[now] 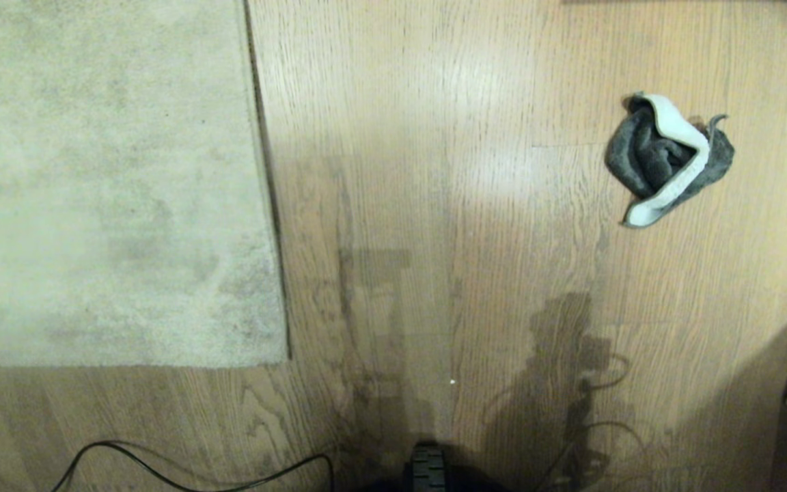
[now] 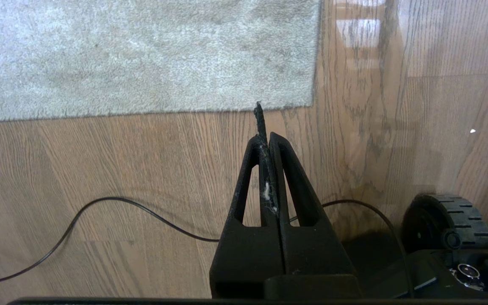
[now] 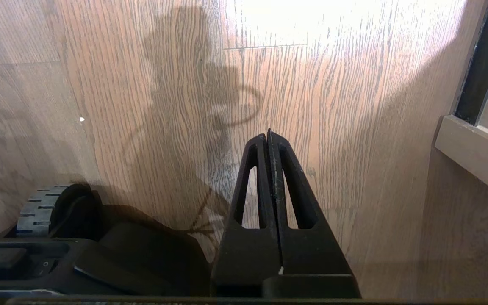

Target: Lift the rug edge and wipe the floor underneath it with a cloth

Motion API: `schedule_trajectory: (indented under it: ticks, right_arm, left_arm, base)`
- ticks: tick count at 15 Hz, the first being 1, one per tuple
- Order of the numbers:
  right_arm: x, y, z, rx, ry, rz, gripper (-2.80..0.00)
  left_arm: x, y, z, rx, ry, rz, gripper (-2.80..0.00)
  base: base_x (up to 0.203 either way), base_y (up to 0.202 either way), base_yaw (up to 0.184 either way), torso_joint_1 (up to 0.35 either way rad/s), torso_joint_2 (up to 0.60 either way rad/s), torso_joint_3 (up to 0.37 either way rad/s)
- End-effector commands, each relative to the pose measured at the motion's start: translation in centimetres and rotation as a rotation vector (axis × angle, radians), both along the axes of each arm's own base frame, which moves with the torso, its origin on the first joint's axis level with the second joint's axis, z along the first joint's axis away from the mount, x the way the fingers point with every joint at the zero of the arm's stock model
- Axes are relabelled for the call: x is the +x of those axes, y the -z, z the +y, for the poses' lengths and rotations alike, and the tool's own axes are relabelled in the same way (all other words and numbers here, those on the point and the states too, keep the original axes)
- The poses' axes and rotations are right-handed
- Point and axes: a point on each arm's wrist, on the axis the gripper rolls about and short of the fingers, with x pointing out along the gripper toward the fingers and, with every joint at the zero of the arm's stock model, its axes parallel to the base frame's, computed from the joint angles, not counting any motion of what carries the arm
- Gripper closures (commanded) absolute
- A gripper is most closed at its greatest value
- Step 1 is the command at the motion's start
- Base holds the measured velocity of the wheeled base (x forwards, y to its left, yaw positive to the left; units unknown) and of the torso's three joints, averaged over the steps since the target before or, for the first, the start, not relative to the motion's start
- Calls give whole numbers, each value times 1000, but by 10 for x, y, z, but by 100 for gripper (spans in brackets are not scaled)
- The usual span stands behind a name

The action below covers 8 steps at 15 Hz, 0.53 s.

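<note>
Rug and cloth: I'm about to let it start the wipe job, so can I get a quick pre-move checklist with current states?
1. Rug lies flat, edge not lifted: ok as a start.
2. Cloth reachable on the floor, crumpled, apart from the rug: ok.
3. Left gripper empty near the rug's corner: ok, shut.
4. Right gripper empty: ok, shut; needs opening to grasp.
5. Black cable clear of the rug edge: ok, though close to the base.
6. Dirt under the rug: cannot tell.
</note>
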Motion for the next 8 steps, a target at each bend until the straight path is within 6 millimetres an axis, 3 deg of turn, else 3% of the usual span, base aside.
schedule_trajectory:
  ticks: [1, 8]
  right_arm:
    - [0, 0, 0, -1, 0, 4, 0]
    - [2, -2, 0, 2, 0, -51, 0]
  left_arm:
    - [0, 0, 0, 0, 0, 1, 0]
    - [0, 0, 0, 0, 0, 1, 0]
  base:
    - [0, 0, 0, 0, 0, 0]
    - [0, 0, 0, 0, 0, 0]
